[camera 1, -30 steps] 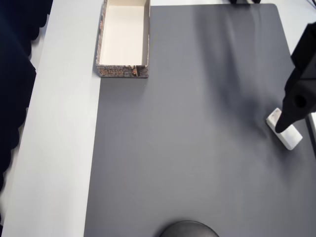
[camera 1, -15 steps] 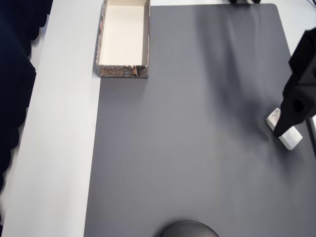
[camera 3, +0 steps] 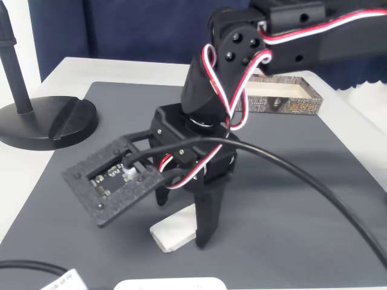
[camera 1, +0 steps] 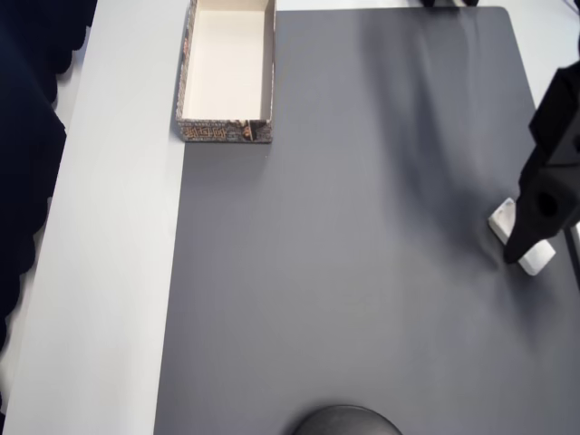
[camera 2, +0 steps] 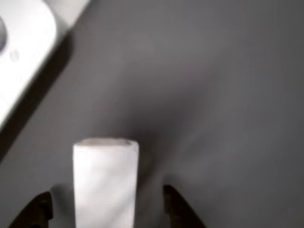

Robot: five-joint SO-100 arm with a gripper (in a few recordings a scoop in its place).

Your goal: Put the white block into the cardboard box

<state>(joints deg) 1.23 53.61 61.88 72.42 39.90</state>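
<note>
Overhead view: gripper (camera 1: 528, 249) down over the block (camera 1: 536, 257) at the grey mat's (camera 1: 344, 236) right edge; box (camera 1: 227, 72) well apart, at the mat's top-left corner.

Wrist view: fingers (camera 2: 176, 209) spread, one each side of the block (camera 2: 105, 183), gaps visible.

Fixed view: jaws straddle the block (camera 3: 173, 231), lying flat on the mat; black stand base (camera 3: 45, 120) at the mat's left. Block plain white, rectangular.

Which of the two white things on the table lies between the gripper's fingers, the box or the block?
The white block, the small bar on the dark mat, with the gripper astride it. The cardboard box sits far off at the mat's opposite corner.
</note>
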